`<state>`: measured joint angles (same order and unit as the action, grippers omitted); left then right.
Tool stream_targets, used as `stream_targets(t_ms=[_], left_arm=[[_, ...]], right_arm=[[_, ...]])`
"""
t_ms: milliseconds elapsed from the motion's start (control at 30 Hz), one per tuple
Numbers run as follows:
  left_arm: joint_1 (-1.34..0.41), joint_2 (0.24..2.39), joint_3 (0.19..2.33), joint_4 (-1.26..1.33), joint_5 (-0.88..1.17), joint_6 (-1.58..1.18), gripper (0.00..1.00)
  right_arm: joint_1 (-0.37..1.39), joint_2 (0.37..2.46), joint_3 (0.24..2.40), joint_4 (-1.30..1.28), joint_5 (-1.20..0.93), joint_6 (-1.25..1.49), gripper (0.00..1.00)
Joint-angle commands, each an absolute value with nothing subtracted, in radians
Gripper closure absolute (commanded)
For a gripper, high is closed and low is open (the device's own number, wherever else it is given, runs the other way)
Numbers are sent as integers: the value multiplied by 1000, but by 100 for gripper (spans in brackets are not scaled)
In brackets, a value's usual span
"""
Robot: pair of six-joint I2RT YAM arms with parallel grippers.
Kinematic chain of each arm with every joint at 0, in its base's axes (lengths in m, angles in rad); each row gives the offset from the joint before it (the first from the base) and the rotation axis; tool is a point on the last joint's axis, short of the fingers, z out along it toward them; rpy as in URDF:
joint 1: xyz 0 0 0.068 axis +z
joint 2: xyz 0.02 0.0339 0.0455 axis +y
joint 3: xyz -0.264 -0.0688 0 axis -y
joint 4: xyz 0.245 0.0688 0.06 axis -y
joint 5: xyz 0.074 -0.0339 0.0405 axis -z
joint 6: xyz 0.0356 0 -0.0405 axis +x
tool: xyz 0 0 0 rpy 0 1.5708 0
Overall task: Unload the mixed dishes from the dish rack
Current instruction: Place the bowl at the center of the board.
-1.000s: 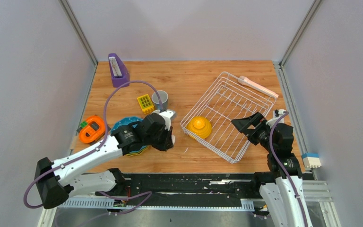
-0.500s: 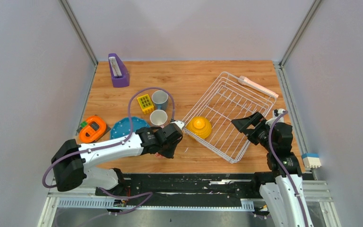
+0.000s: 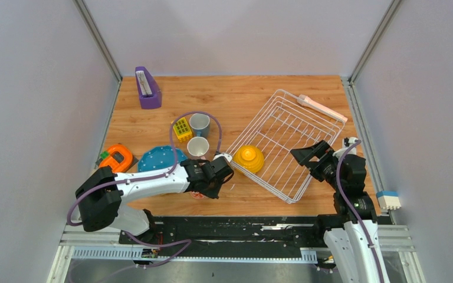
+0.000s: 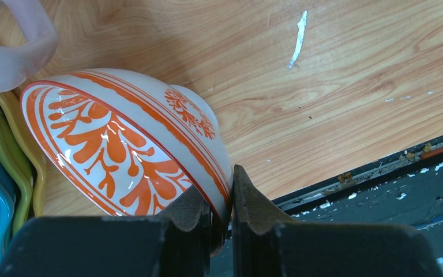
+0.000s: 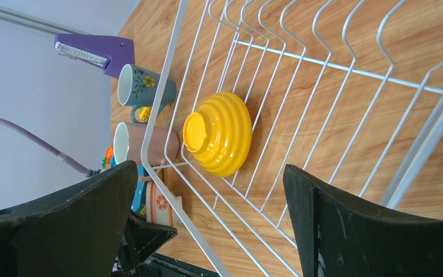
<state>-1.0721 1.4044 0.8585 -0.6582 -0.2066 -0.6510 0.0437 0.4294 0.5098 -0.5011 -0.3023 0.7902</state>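
My left gripper (image 3: 206,188) is shut on the rim of the red-rimmed whitish cup (image 4: 121,144). The cup is tilted, low over the table by the near edge. In the top view only a sliver of the cup (image 3: 198,194) shows under the gripper. The plate stack (image 4: 0,173) lies just left of it, with the blue plate (image 3: 160,159) on top. The yellow-orange bowl (image 3: 249,158) sits upside down in the near left corner of the white dish rack (image 3: 295,127). My right gripper (image 3: 309,154) is open and empty over the rack's near right part. The blue mug (image 3: 199,124) and the pink mug (image 3: 197,146) stand left of the rack.
A small yellow grid block (image 3: 181,128) sits beside the blue mug. An orange round gadget (image 3: 115,160) lies at the left edge and a purple holder (image 3: 147,88) at the far left. A pink-white bar (image 3: 323,108) lies along the rack's far side. The black table edge (image 4: 380,196) is close.
My left gripper has moved down with the cup, uncovering the blue plate and the pink mug. The right arm has barely moved.
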Motion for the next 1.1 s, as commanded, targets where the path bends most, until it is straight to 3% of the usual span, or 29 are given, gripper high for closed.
stream_targets(t_ms=[0,300,600,900,1067], left_arm=[[-1076,1425,863,-659,-243,-680,80],[-1077,1466,873,-667,-213,-680,63],[-1079,1418,871,-673,-207,-684,27],[-1080,1321,861,-659,-163,-669,1],[-1079,1234,850,-621,-72,-651,0]], right_arm=[[47,437,532,-492,-276,772,0],[46,431,528,-494,-249,775,0],[46,434,529,-495,-250,748,0],[46,459,539,-495,-296,739,0],[46,496,556,-490,-372,712,1]])
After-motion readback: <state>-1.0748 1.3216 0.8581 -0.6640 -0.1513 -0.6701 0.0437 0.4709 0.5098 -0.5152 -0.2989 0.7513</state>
